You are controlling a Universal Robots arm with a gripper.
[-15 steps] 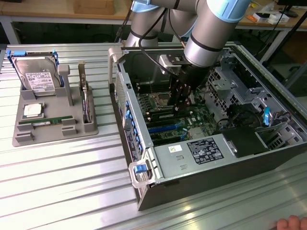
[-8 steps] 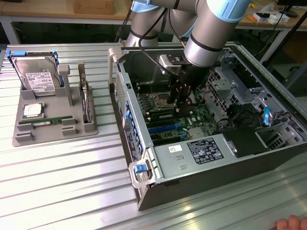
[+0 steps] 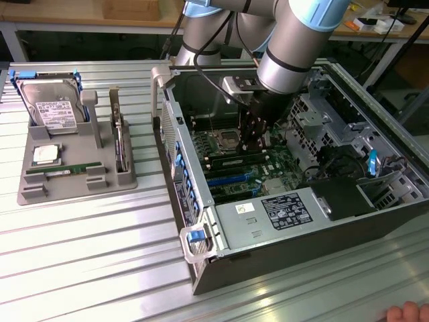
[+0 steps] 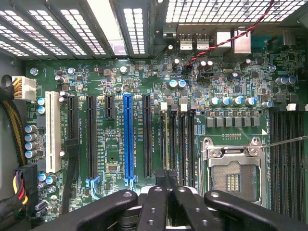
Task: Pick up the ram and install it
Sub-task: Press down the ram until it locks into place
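Ram: sits in the front slot of the grey tray on the worktop, at the exterior view's left, beside the open computer case and well apart from the claw. Claw: inside the case, fingers pinched together with nothing seen between them, tips over the motherboard by the memory slots.

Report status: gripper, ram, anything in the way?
Gripper shut, empty, above the motherboard's black memory slots. Long thin green ram stick lying in grey plastic tray, apart from gripper. Nothing seen in the way.
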